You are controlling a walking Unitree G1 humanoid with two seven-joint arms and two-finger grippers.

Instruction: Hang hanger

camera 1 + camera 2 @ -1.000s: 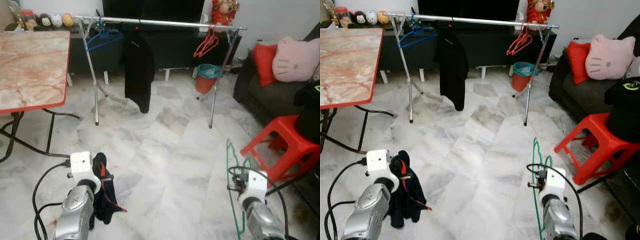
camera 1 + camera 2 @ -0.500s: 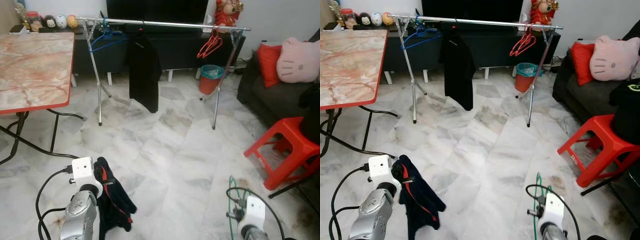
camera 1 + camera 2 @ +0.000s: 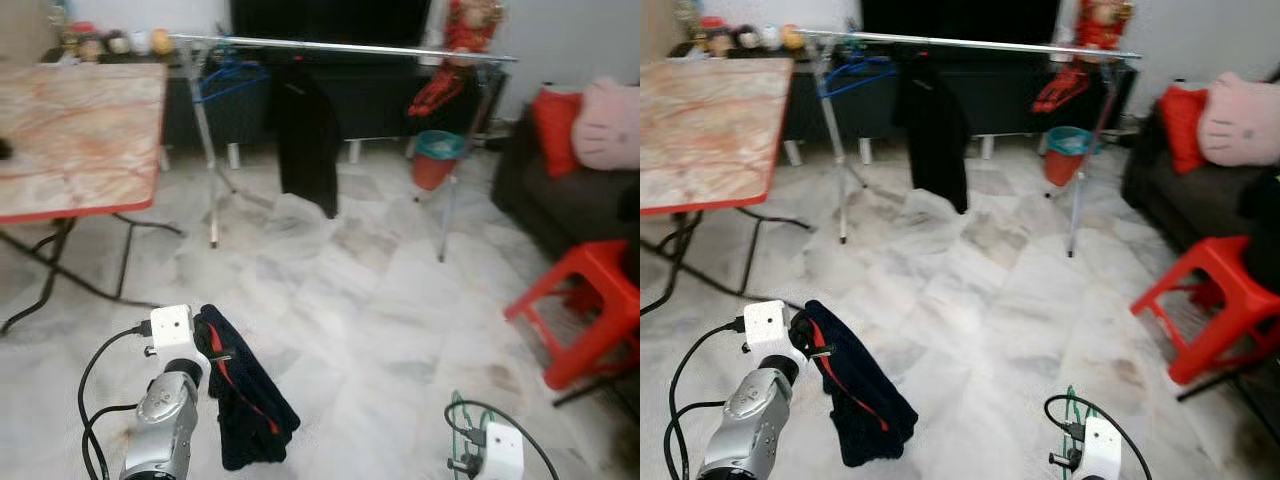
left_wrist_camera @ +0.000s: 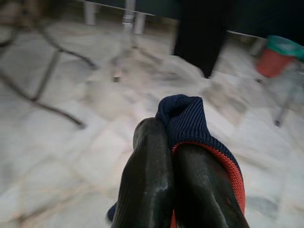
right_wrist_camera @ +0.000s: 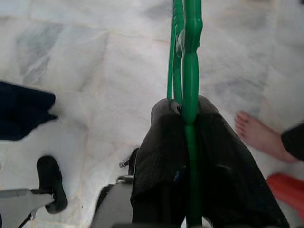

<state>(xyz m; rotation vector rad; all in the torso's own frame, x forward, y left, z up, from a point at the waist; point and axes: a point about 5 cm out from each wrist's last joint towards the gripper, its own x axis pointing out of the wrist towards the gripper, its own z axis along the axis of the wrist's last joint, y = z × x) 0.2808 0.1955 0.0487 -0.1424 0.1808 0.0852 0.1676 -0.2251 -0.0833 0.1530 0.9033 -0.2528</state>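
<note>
A silver clothes rail stands across the room ahead, with a black garment, a blue hanger and red hangers on it. My left gripper is low at my left, shut on a navy knitted garment with red trim that hangs down from it. Low at my right, my right gripper is shut on a green hanger; only the hanger's top loop pokes up beside my right wrist. Both are well short of the rail.
A marble-topped folding table with a red edge is at the left. At the right are a red plastic stool, a dark sofa with a pink cushion, and a teal and red bin under the rail. A person's bare foot is near my right arm.
The whole picture has shifted and blurred, so the camera moved. The right arm and green hanger sit lower in view. Both grippers keep their hold.
</note>
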